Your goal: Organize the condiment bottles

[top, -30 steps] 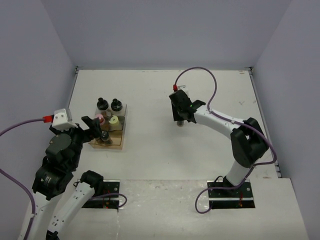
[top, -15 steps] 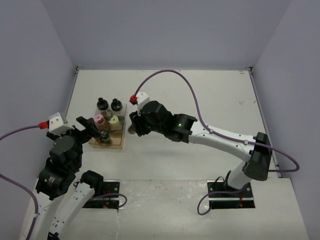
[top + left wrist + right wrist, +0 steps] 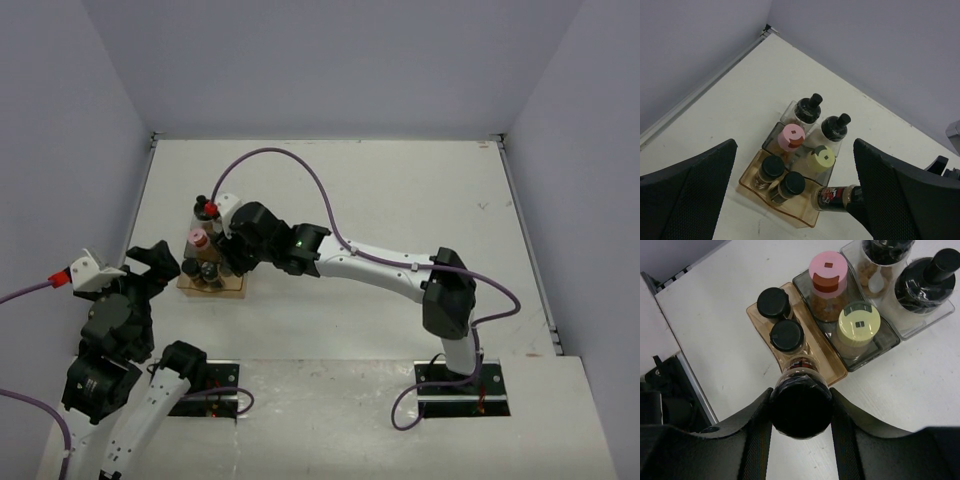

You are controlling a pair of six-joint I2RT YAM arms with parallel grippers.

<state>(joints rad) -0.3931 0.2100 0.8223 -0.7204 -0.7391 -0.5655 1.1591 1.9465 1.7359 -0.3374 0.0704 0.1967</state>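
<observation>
My right gripper (image 3: 801, 401) is shut on the black cap of a clear spice jar with a red and black label (image 3: 840, 197). It holds the jar tilted, its base at the free end of the amber tray (image 3: 838, 371). Two black-capped jars (image 3: 774, 302) (image 3: 786, 335) stand in that tray. The pink-lidded jar (image 3: 828, 269) and the cream-yellow jar (image 3: 859, 322) stand in the grey tray behind. Two black-topped bottles (image 3: 808, 107) (image 3: 835, 127) stand at the back. My left gripper (image 3: 150, 262) is open and empty, left of the rack (image 3: 222, 285).
The right arm (image 3: 380, 268) stretches across the table from its base (image 3: 455, 385) to the rack. The left wall (image 3: 110, 150) is close to the left of the rack. The table's near edge and the left arm's base (image 3: 195, 375) lie just below the rack.
My right arm has swung left from mid-table to the rack with the jar in its jaws. My left gripper has drawn back to the left, away from the rack.
</observation>
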